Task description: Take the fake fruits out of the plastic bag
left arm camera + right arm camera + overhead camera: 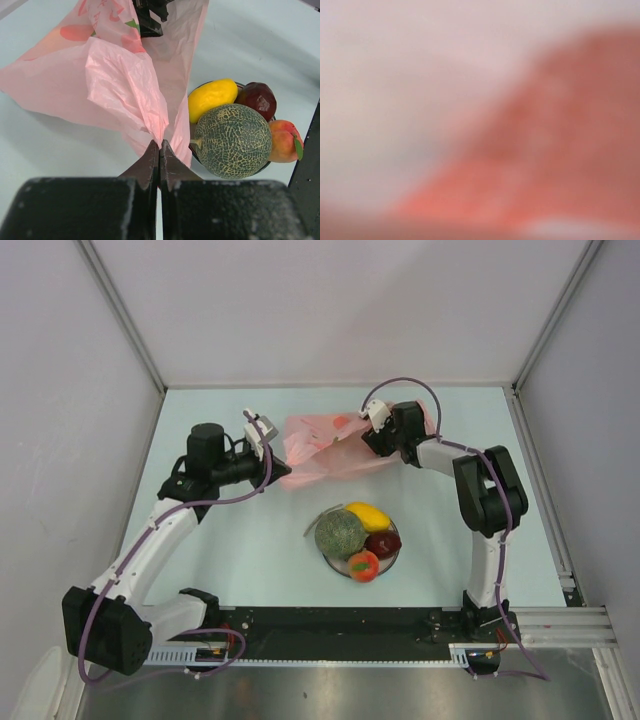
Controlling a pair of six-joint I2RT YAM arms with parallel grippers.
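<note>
The pink plastic bag (318, 446) lies crumpled at the middle back of the table. My left gripper (283, 473) is shut on its near left corner, and the left wrist view shows the film pinched between the closed tips (160, 145). My right gripper (372, 436) is at the bag's right end; its dark fingers (149, 20) reach into the film. The right wrist view is only a pink-red blur. Red shapes are printed on the bag. The netted melon (340, 534), yellow oval (368, 515), dark red fruit (383, 542) and orange fruit (363, 565) lie on a plate.
The round plate (326, 556) sits in front of the bag, near the table's middle. In the left wrist view its dark rim (193, 151) lies just right of my left fingertips. White walls close the table at the back and sides.
</note>
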